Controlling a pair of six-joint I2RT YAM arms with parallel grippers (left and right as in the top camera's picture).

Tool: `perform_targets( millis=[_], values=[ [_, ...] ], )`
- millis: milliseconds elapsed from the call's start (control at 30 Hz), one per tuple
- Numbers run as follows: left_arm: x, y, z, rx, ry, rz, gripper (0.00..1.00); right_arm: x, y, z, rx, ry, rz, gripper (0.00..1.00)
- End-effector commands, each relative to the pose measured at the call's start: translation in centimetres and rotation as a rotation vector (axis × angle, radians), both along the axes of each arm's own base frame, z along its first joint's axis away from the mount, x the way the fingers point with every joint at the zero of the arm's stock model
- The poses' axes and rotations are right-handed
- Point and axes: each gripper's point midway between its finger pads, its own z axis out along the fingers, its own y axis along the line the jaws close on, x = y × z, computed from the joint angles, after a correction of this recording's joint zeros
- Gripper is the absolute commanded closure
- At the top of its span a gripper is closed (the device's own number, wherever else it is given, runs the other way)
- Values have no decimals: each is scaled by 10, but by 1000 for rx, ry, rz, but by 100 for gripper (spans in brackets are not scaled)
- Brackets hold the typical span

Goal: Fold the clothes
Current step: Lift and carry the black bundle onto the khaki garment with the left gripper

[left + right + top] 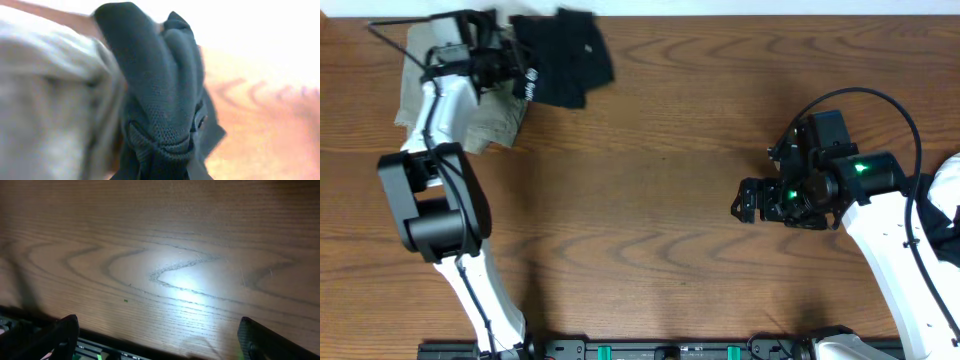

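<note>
At the far left corner of the counter (650, 150), the left jaws are pinched shut on the black garment (563, 58), which is held up beside a khaki garment (485, 125). Right jaws hang spread wide, holding nothing, well apart.

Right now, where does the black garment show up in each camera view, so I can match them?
Overhead: black garment at the top edge, left of centre, beside the khaki garment.
Left wrist: black garment fills the centre, bunched close to the lens, khaki garment on its left.
Right wrist: not in it, only bare table.
Shared landmark: the wood-grain table, in all three.
</note>
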Motion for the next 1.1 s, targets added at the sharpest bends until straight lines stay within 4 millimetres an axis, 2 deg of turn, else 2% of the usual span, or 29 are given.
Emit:
perform_targets(
  millis=[0,133,267,833,1067],
  values=[
    [18,15,31,-11,-81,40,94,1,-1,2,0,-5,2,1],
    [27,26,55,3,-143,54,94,-2,-2,2,-2,6,2,1],
    [30,37,68,10,-171,71,94,-2,-2,2,-1,9,-6,1],
    [27,93,78,-20,-189,190,94,-2,-2,2,-1,9,-5,1],
    [19,131,78,-49,-174,284,94,-2,-2,2,-1,9,-5,1]
  ],
)
